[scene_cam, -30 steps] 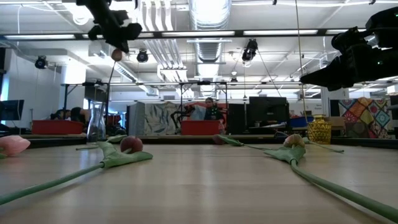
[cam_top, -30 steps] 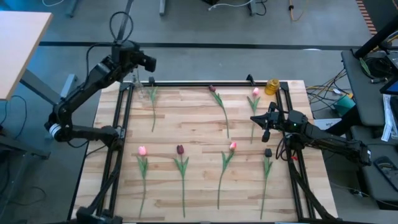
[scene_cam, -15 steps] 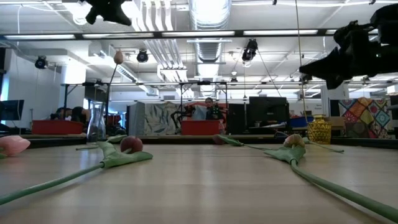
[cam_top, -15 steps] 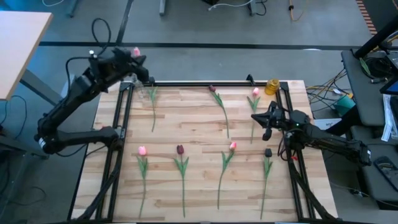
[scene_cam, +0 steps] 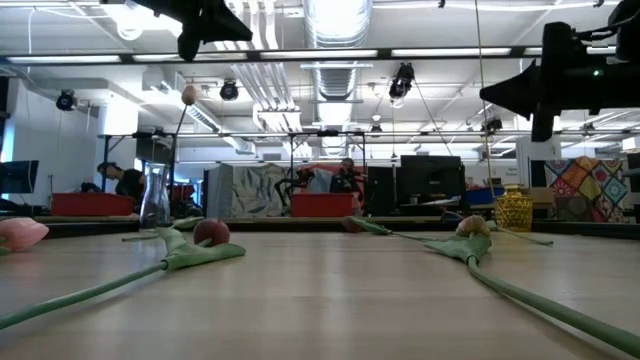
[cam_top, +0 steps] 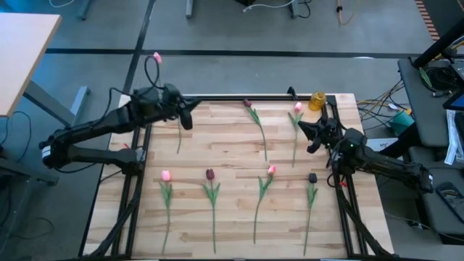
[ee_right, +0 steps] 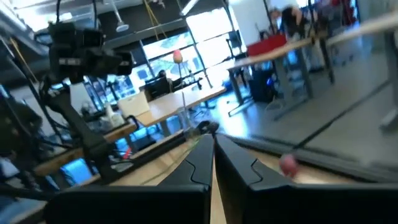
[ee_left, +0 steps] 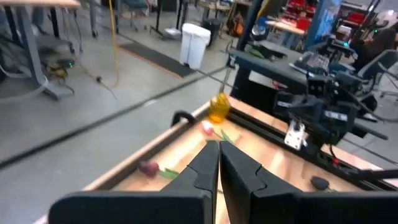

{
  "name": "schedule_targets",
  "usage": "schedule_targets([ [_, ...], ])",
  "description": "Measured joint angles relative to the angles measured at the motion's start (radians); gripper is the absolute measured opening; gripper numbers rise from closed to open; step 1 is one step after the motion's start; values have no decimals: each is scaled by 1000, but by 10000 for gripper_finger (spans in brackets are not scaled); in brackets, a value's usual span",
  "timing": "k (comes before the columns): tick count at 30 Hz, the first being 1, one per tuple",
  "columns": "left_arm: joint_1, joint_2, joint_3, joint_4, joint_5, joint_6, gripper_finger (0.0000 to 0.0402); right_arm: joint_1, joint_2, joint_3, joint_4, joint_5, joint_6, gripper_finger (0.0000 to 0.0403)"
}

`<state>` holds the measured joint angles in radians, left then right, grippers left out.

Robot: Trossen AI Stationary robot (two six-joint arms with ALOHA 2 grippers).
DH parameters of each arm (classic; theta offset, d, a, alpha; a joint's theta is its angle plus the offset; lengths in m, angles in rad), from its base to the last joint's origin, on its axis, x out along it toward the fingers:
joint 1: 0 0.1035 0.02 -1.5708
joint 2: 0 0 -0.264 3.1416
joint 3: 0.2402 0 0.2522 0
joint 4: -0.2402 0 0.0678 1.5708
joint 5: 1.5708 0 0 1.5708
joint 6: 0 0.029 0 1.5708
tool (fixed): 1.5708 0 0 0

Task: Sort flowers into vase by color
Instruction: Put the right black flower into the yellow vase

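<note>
one pink flower [cam_top: 156, 56] upright in vase; seven tulips [cam_top: 210, 175] flat on table.

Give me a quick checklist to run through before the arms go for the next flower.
1. Pink flower standing in the clear vase: ok.
2. Left gripper empty, over the table's far left part: ok.
3. Right gripper open for a grasp: not ok, it is shut, beside the far-right pink tulip.
4. Yellow vase upright at the far right corner: ok.
5. Lying flowers apart from each other: ok.
6. Head colour of the stem by the left gripper: cannot tell.
</note>
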<state>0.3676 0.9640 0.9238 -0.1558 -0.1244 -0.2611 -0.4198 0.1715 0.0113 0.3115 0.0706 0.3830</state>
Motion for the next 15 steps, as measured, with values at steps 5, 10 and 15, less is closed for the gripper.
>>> schedule_targets([
  [5, -33, 23, -23, 0, -23, -35, 0, 0, 49, 0, 0, -75, 152, 9],
  [10, -34, 42, -38, 37, -23, -40, 0, 3, 93, 20, -51, -107, 230, 13],
  [15, -34, 40, -94, 159, -22, -51, 0, 3, 139, 175, -291, -107, 118, 13],
])
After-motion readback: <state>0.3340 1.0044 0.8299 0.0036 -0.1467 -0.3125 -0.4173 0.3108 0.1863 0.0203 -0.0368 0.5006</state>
